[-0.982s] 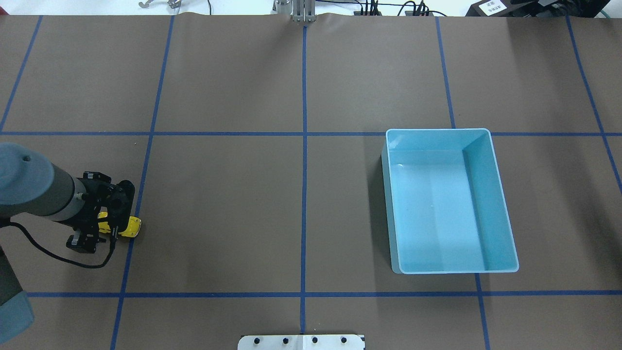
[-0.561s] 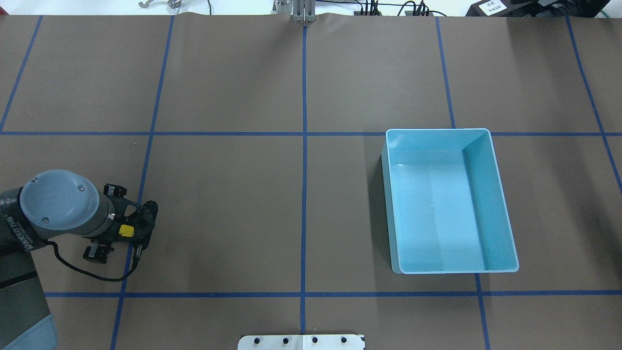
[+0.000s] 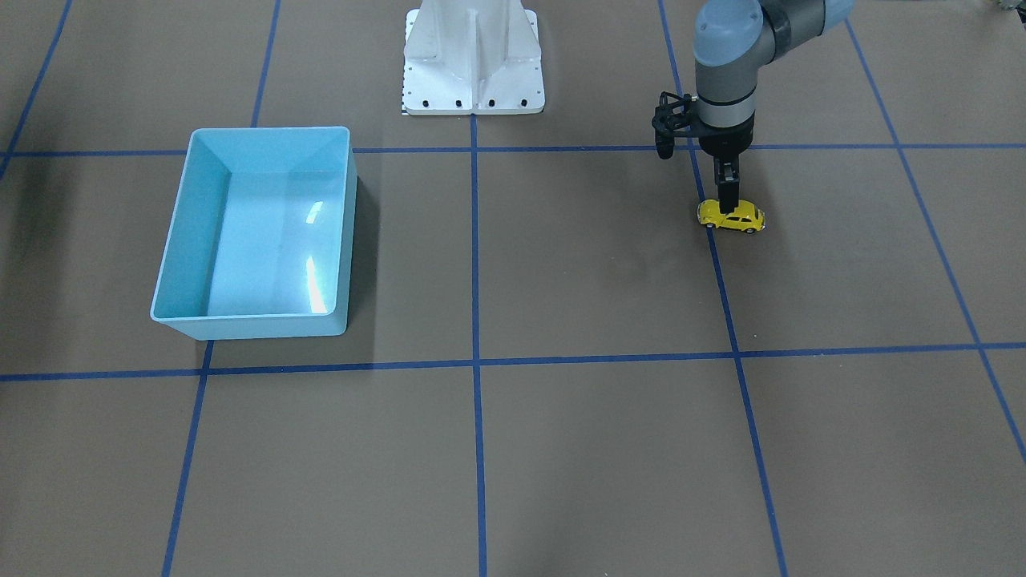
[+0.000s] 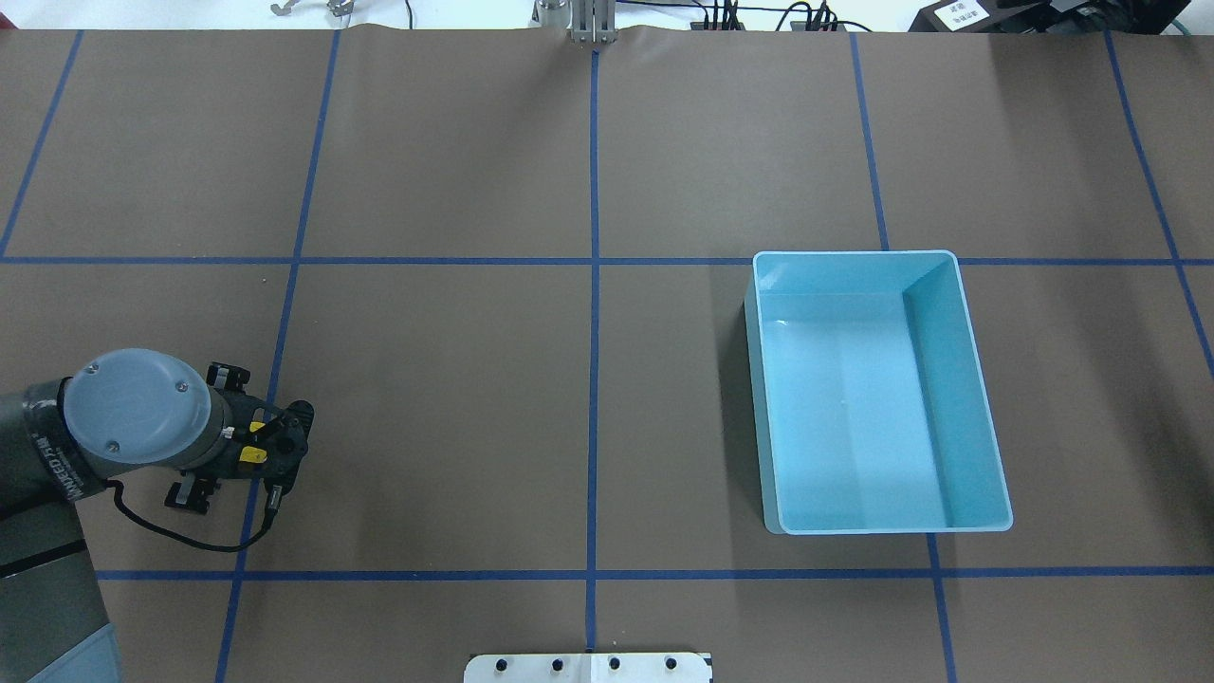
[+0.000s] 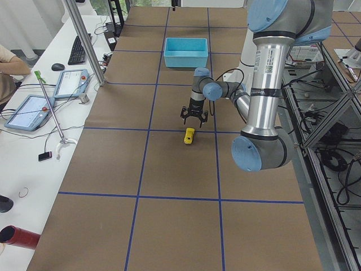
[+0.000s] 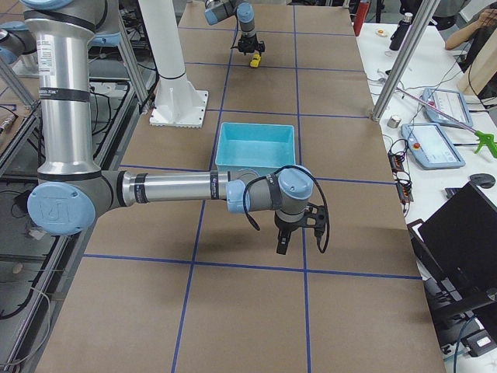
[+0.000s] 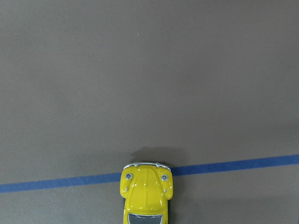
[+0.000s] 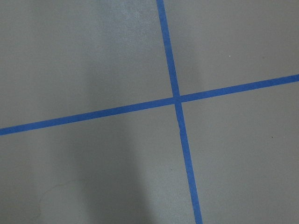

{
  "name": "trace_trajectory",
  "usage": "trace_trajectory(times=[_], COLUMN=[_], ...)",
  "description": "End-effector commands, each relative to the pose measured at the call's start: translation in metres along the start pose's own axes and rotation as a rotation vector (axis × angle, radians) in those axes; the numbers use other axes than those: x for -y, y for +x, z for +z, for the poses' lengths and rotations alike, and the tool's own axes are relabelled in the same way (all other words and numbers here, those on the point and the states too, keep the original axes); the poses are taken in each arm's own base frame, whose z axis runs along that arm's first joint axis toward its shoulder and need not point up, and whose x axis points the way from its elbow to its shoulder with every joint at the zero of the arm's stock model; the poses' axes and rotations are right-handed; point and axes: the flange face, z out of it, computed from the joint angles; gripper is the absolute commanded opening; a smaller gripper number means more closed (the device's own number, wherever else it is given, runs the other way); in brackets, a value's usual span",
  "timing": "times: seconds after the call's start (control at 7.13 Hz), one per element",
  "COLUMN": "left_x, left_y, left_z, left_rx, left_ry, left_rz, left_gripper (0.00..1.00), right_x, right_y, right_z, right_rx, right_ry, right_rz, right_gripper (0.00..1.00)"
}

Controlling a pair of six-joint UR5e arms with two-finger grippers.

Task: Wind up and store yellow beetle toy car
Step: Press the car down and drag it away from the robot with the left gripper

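From my station, the yellow car (image 3: 731, 217) stands upright with its wheels on the table (image 3: 561, 264). It sits across a blue tape line (image 3: 721, 280) in the robot's left half. The left gripper (image 3: 728, 207) points down at a slant over it. In the front view the fingers (image 3: 727, 180) show as one narrow dark bar that ends at the car's roof, about mid-length.

From overhead I see only scraps of yellow through the gripper's frame (image 4: 254, 453). The jaws are open and hang above the car, not around it. The left wrist camera shows the car's hood, two round headlights and a chrome bumper at the bottom edge (image 7: 146, 193). The nose lies on the tape, with none of the fingers in view.

The light blue bin (image 3: 250, 326) sits on the robot's right half, well apart from the car. Nothing shows inside it but glare on its floor.

The right gripper (image 6: 282, 247) appears clearly only in the right-side view, where it hangs pointing down above the table near the bin, on the side away from the car. I cannot tell from there how its jaws stand. Its wrist camera shows only brown table and a tape crossing (image 8: 177, 99).
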Motion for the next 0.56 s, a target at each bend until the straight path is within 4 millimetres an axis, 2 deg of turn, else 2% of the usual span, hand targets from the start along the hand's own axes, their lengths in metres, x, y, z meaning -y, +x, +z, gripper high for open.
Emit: trace_trajectory(times=[0.0, 0.42], left_x=[0.005, 0.016], left_y=[-0.003, -0.011], left_z=[0.01, 0.026], left_rx=[0.006, 0.011], left_ry=[0.002, 0.008], left_rz=[0.008, 0.05], left_gripper=[0.96, 0.93], right_x=[0.0, 0.001], right_y=[0.0, -0.001], right_z=[0.0, 0.0], right_rx=[0.0, 0.001], right_ry=[-0.001, 0.001], right_rz=[0.001, -0.001], right_gripper=[1.0, 1.0])
